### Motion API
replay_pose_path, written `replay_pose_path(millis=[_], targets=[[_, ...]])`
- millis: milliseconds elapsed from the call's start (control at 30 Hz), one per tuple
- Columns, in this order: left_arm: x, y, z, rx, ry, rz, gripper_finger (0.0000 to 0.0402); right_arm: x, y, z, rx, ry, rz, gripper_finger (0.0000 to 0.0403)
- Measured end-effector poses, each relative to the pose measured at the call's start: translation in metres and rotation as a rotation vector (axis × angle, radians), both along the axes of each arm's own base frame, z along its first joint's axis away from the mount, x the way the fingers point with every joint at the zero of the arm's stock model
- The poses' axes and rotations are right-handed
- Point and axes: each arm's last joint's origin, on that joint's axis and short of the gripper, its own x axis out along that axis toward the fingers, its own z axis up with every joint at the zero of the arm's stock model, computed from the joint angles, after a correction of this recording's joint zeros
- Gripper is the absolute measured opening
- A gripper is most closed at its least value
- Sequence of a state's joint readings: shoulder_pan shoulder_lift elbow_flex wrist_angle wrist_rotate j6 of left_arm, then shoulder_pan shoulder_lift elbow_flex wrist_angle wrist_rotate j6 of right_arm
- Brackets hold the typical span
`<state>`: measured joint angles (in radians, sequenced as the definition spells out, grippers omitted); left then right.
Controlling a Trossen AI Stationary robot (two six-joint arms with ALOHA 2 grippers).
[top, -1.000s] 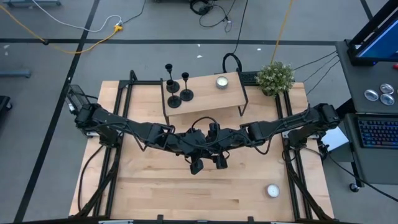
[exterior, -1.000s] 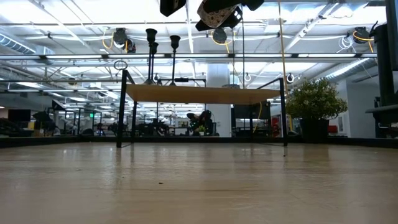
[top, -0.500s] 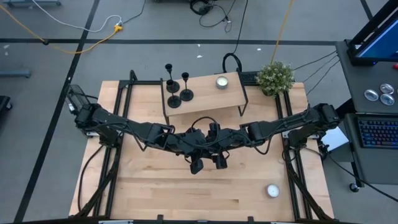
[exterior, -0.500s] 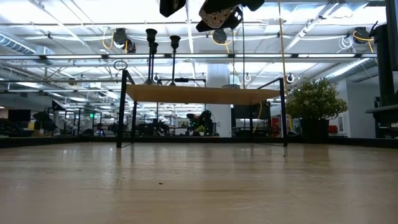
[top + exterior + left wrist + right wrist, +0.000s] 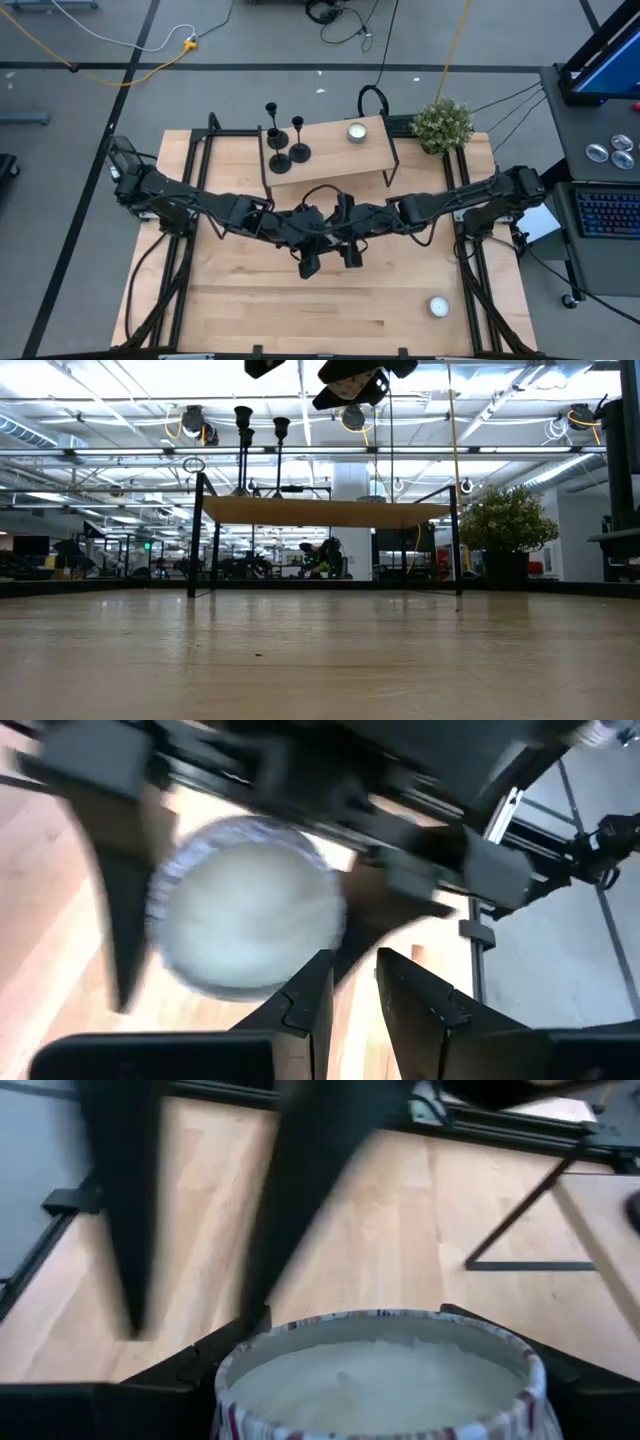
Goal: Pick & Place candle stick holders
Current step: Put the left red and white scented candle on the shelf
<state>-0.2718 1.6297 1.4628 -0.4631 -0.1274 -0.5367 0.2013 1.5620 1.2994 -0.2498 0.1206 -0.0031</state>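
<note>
We see three black holders [image 5: 282, 140] with round bases and thin stems standing together at the left end of a small wooden shelf [image 5: 325, 145]; the low view [image 5: 243, 445] shows them upright. Both wrist views reveal that the right gripper [image 5: 385, 1330] clasps a white candle [image 5: 380, 1375] in a foil cup. The left gripper [image 5: 352, 982], mid-table beside it, has its fingers nearly together, empty. Two more candles lie apart: one on the shelf [image 5: 356, 131], one on the table [image 5: 437, 306].

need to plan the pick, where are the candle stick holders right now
In the high view, the three candle stick holders stand clustered on the left end of the small raised table, left of the tealight.
</note>
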Motion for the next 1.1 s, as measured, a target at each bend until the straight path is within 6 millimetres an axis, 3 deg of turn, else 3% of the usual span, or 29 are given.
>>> replay_pose_path(millis=[400, 600, 833, 933, 1100], targets=[[-0.018, 0.002, 0.005, -0.016, 0.092, 0.020, 0.0086, 0.002, -0.024, 0.001, 0.019, 0.002, -0.072, 0.0270], [-0.040, 0.001, 0.006, 0.017, 0.197, 0.100, 0.0086, -0.007, -0.052, 0.019, 0.011, -0.046, -0.159, 0.0270], [-0.047, -0.006, 0.004, 0.085, 0.220, 0.172, 0.0086, -0.028, -0.088, 0.043, -0.039, -0.144, -0.340, 0.0271], [-0.051, -0.008, -0.001, 0.115, 0.234, 0.206, 0.0086, -0.036, -0.101, 0.041, -0.014, -0.201, -0.414, 0.0270], [-0.057, -0.018, -0.016, 0.144, 0.251, 0.254, 0.0086, -0.047, -0.118, 0.021, 0.026, -0.349, -0.578, 0.0271]])
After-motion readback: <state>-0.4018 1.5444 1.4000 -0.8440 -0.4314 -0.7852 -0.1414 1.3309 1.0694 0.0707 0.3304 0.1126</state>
